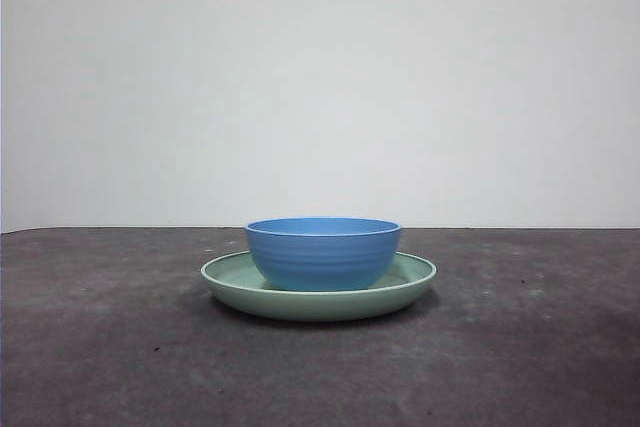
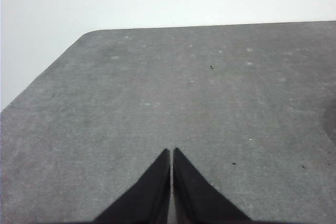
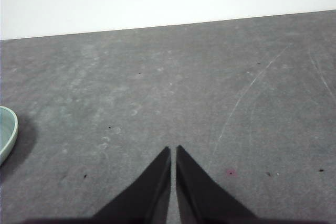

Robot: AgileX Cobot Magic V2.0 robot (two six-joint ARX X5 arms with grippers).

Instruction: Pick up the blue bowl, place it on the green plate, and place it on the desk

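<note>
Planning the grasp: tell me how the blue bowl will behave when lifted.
The blue bowl looks rigid, so it should keep its shape. Its ridged wall may aid grip, though the surface seems smooth. Resting in the glossy green plate, it might slide if nudged sideways.

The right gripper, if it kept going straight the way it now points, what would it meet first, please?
Most likely only the bare desk. The right gripper points across open tabletop, its fingers closed together. The green plate lies well off to one side, outside that line. Depth is hard to judge.
</note>
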